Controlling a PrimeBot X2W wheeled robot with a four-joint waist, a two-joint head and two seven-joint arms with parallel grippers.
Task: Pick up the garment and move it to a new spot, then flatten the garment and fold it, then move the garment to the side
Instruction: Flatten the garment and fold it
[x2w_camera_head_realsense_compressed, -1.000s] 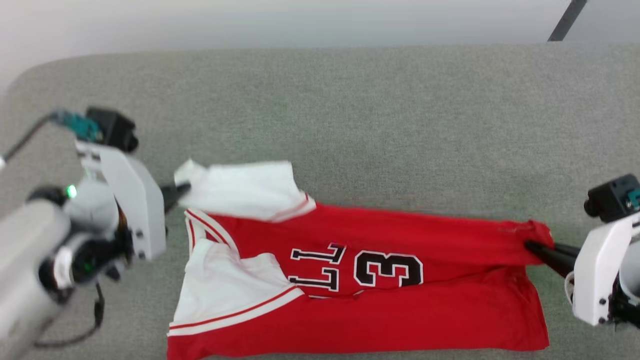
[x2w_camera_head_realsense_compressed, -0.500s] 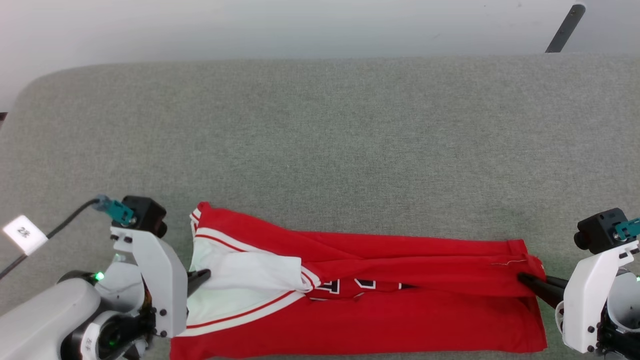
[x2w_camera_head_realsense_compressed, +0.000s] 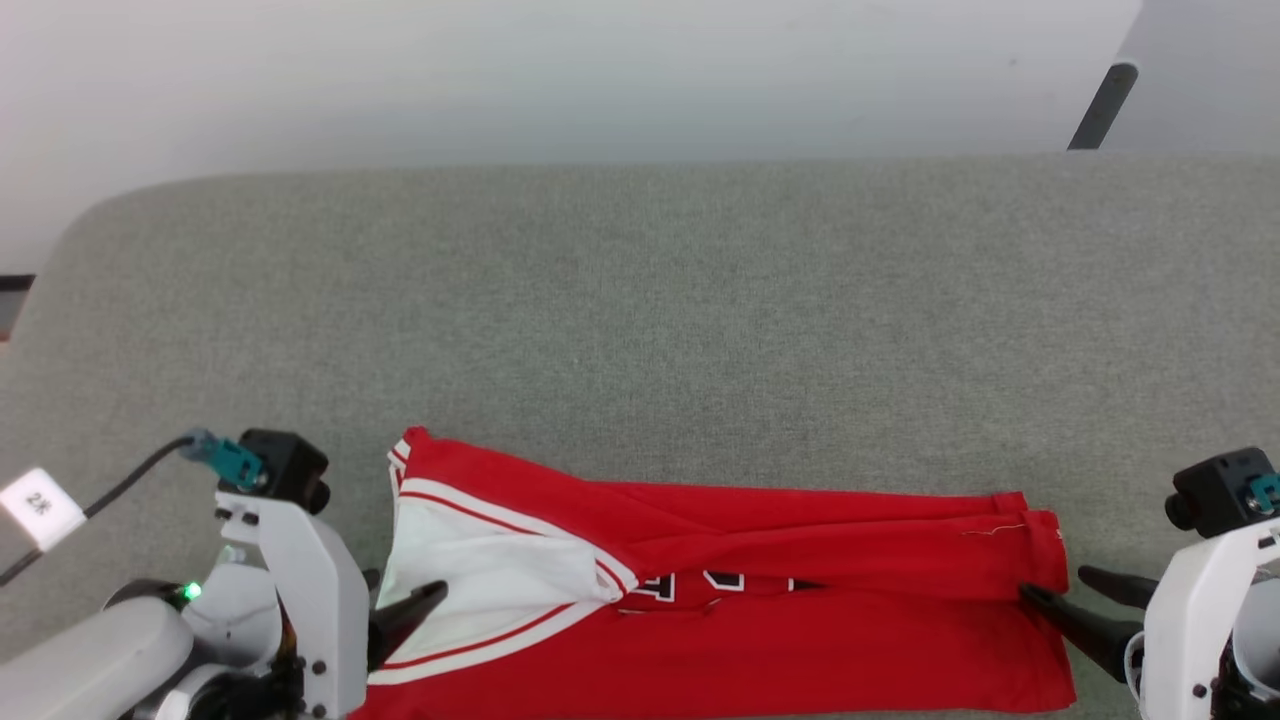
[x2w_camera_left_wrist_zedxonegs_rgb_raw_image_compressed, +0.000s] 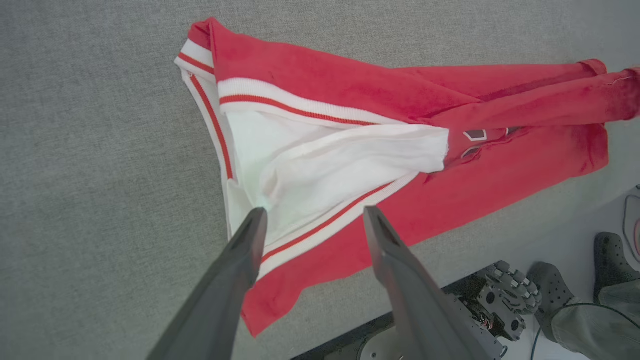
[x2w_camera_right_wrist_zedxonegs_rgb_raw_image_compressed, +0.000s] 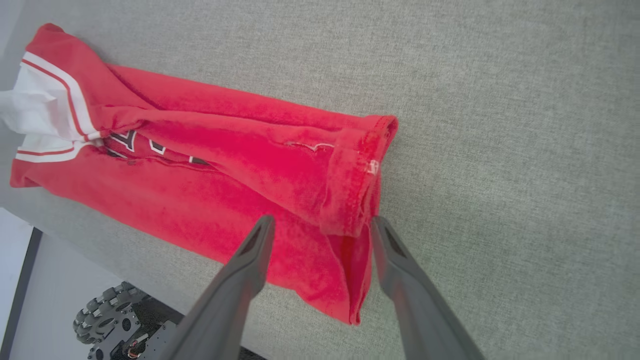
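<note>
Left fingers (x2w_camera_left_wrist_zedxonegs_rgb_raw_image_compressed: 239, 265) spread over white sleeve (x2w_camera_left_wrist_zedxonegs_rgb_raw_image_compressed: 325, 165); right fingers (x2w_camera_right_wrist_zedxonegs_rgb_raw_image_compressed: 245, 265) spread astride hem (x2w_camera_right_wrist_zedxonegs_rgb_raw_image_compressed: 360, 175); garment (x2w_camera_head_realsense_compressed: 800, 640) folded on grey surface (x2w_camera_head_realsense_compressed: 640, 300).

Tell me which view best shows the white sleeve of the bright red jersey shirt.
The left wrist view: the white sleeve lies folded across its middle, striped trim clear. The head view has it smaller, low left; the right wrist view catches a sliver at its left edge.
</note>
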